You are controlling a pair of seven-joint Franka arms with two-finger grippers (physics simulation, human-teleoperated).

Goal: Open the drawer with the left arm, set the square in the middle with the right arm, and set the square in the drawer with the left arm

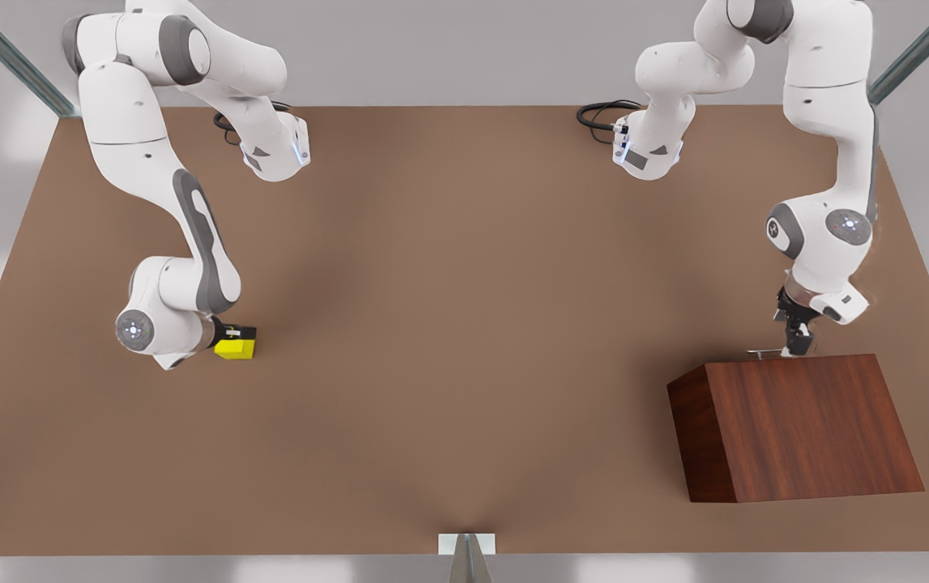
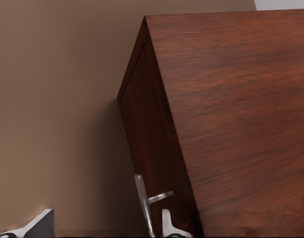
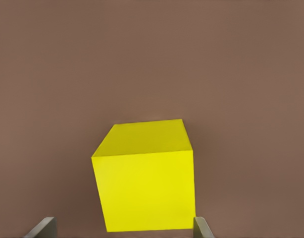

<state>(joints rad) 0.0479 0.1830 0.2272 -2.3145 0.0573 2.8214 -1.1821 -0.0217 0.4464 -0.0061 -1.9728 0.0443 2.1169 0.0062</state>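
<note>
The square (image 1: 236, 348) is a small yellow cube resting on the brown table at the front view's left. My right gripper (image 1: 239, 334) is down over it and open. In the right wrist view the square (image 3: 144, 183) sits between the right gripper (image 3: 122, 230) fingers, with one fingertip (image 3: 201, 229) right beside its edge. The wooden box (image 1: 796, 425) stands at the front view's right, its drawer flush and shut. My left gripper (image 1: 796, 342) hangs at the silver handle (image 1: 765, 352). In the left wrist view the left gripper (image 2: 103, 225) is open, straddling the handle (image 2: 142, 203).
The middle (image 1: 464, 324) of the table is bare brown surface. Both arm bases stand at the far edge with black cables (image 1: 598, 117). A small grey bracket (image 1: 466, 544) sits at the near table edge.
</note>
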